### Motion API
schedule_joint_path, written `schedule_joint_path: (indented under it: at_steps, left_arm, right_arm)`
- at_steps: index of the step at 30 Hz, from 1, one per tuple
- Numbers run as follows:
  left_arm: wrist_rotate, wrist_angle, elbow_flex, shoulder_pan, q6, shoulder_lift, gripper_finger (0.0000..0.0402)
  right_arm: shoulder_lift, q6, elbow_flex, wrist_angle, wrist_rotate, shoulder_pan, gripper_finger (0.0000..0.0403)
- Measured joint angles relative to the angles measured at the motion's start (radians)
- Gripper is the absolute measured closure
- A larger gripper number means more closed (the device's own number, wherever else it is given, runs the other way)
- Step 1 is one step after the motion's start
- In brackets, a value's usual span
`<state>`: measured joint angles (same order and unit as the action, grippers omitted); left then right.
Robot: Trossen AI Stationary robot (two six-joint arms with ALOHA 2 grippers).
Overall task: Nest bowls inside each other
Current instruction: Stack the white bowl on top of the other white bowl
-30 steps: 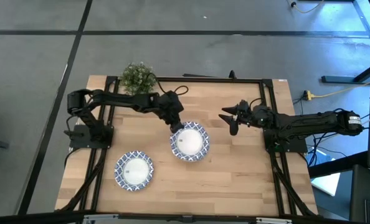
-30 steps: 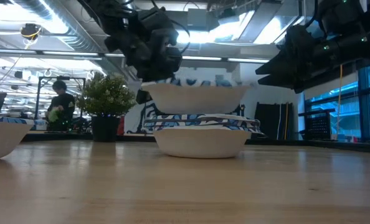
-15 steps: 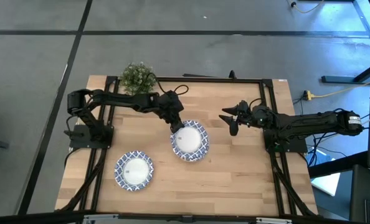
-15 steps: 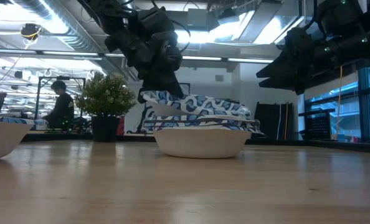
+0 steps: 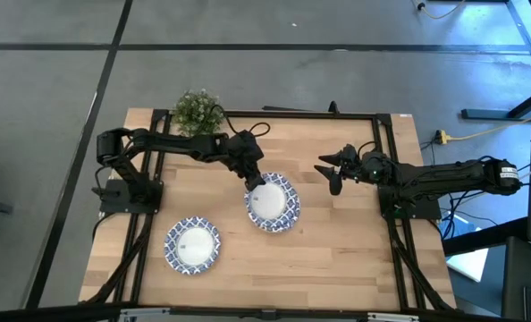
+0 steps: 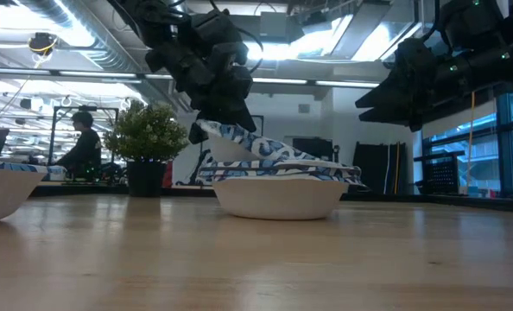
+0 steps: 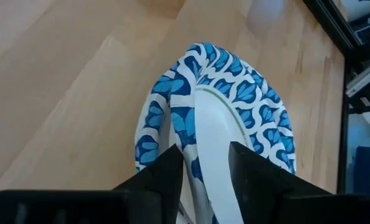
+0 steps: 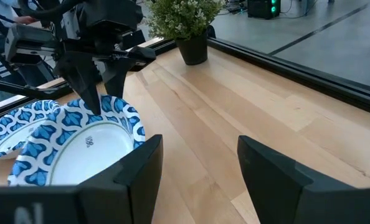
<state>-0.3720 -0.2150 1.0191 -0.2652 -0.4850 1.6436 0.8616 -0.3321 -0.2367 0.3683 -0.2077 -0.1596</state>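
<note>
One tilted bowl (image 6: 239, 142) rests with its rim loose between your left gripper's open fingers over the stack (image 6: 278, 186). Your right gripper (image 5: 330, 170) hangs spread, well apart.

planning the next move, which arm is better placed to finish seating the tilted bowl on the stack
Left. Its hand is open around the rim of the tilted blue-and-white patterned bowl over the stack of matching bowls; the right hand hangs open, away from it.

Matt paper-looking bowls (image 5: 272, 203) sit on a matt, pale wood table (image 5: 337, 250).
</note>
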Motion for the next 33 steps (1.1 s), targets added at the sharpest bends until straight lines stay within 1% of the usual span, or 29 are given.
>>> schedule_joint_path:
  at_steps: [7,17,21,30,33]
  left_arm:
    - [0.045,0.021,0.0,-0.005,0.0,0.0,0.0278]
    - [0.049,0.105,0.0,0.0,0.014,-0.001,0.0278]
    - [0.049,0.097,0.0,0.003,0.046,-0.001,0.0278]
    - [0.051,0.08,0.0,0.004,0.051,-0.001,0.0278]
    - [0.099,0.061,0.0,0.01,0.051,-0.001,0.0278]
  right_arm:
    - [0.0,-0.003,0.0,0.0,0.0,0.0,0.0194]
    - [0.0,-0.003,0.0,0.0,0.0,0.0,0.0194]
    - [0.0,-0.002,0.0,0.0,0.0,0.0,0.0194]
    - [0.0,-0.001,0.0,0.0,0.0,0.0,0.0194]
    - [0.0,-0.001,0.0,0.0,0.0,0.0,0.0194]
